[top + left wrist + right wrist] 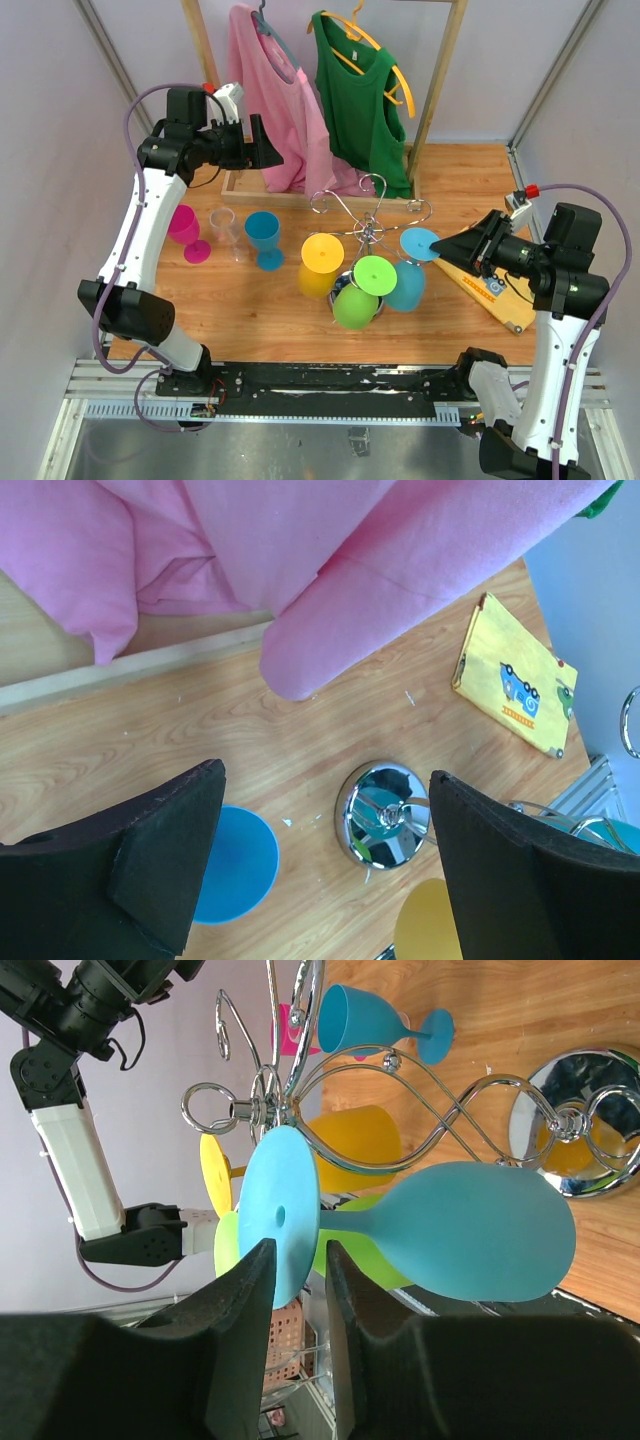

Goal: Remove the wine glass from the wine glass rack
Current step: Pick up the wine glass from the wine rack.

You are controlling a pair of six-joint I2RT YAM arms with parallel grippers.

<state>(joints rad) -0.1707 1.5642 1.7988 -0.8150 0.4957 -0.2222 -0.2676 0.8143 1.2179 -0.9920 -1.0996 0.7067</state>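
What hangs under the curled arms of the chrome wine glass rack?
From the wine glass rack three glasses hang upside down: a yellow glass, a green glass and a light blue glass. In the top view they hide its round base.

A: Anyone else lose the light-blue wine glass (470,1230) foot rim behind the right pincer (298,1250) fingers? Clamped or just near, can't tell.
B: Yep. And from overhead the wine glass rack (545,1085) base is hidden under the green glass (356,305) and its neighbours.
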